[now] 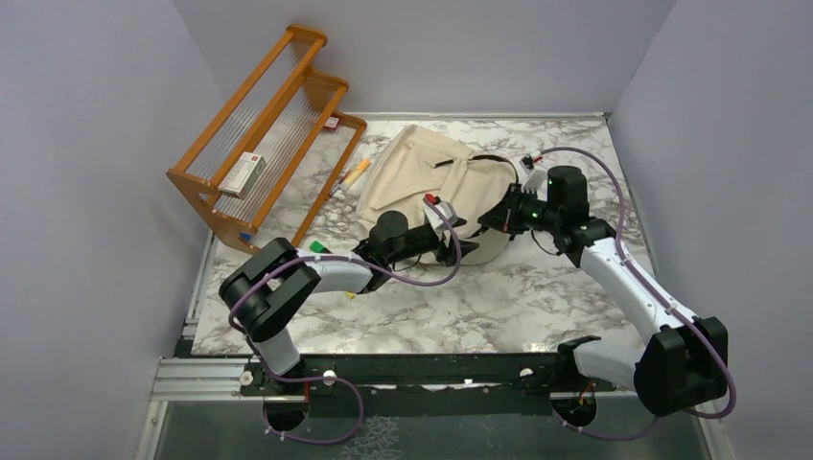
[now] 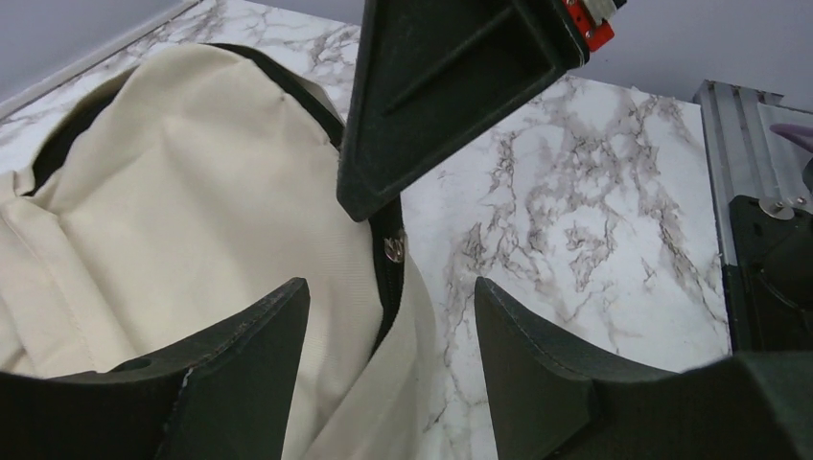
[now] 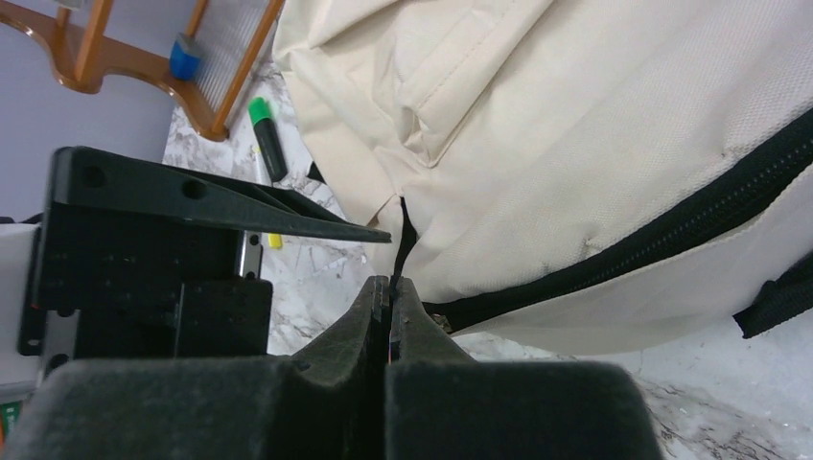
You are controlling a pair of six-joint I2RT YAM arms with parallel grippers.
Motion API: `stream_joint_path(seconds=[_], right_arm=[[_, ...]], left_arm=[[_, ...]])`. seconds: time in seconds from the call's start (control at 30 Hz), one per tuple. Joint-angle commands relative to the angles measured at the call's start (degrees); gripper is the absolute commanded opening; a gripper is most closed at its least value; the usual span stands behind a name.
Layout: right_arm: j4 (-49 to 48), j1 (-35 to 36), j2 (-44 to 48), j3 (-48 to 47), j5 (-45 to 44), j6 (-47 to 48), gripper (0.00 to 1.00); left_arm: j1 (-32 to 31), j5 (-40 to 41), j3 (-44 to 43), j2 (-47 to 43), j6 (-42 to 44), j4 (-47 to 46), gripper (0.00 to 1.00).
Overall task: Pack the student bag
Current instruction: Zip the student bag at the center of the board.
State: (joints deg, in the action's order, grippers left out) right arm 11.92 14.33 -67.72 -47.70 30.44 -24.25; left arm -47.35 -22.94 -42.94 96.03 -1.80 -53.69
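The student bag (image 1: 422, 177), cream canvas with black zipper lines, lies on the marble table behind both grippers. My right gripper (image 3: 389, 285) is shut on the black zipper tape (image 3: 402, 240) at the bag's near edge, beside the metal slider. My left gripper (image 2: 391, 297) is open and straddles the bag's edge, with the metal zipper slider (image 2: 394, 249) just beyond its fingertips. In the left wrist view the right gripper's fingers (image 2: 441, 96) hang just above that slider. In the top view the left gripper (image 1: 451, 233) and the right gripper (image 1: 491, 220) meet at the bag's front.
A wooden rack (image 1: 259, 134) stands at the back left with a small box (image 1: 240, 174) on it and a blue eraser (image 3: 185, 55) at its foot. An orange pen (image 1: 353, 174) and a green highlighter (image 3: 266, 134) lie left of the bag. Walls enclose the table.
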Motion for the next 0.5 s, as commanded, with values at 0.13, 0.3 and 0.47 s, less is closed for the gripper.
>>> stream_joint_path(seconds=[0.13, 0.3, 0.47], right_arm=[[-3.12, 0.37, 1.89, 0.19, 2.61, -0.39, 0.02], [-2.70, 0.35, 1.97, 0.52, 2.88, -0.10, 0.01], [-2.67, 0.36, 1.79, 0.71, 3.83, -0.10, 0.01]], left_arm=[[-2.00, 5.18, 1.96, 3.64, -7.21, -14.13, 0.64], [-2.72, 6.40, 1.34, 7.08, -8.36, -19.45, 0.63], [-3.08, 6.90, -0.04, 9.46, -8.35, -20.85, 0.61]])
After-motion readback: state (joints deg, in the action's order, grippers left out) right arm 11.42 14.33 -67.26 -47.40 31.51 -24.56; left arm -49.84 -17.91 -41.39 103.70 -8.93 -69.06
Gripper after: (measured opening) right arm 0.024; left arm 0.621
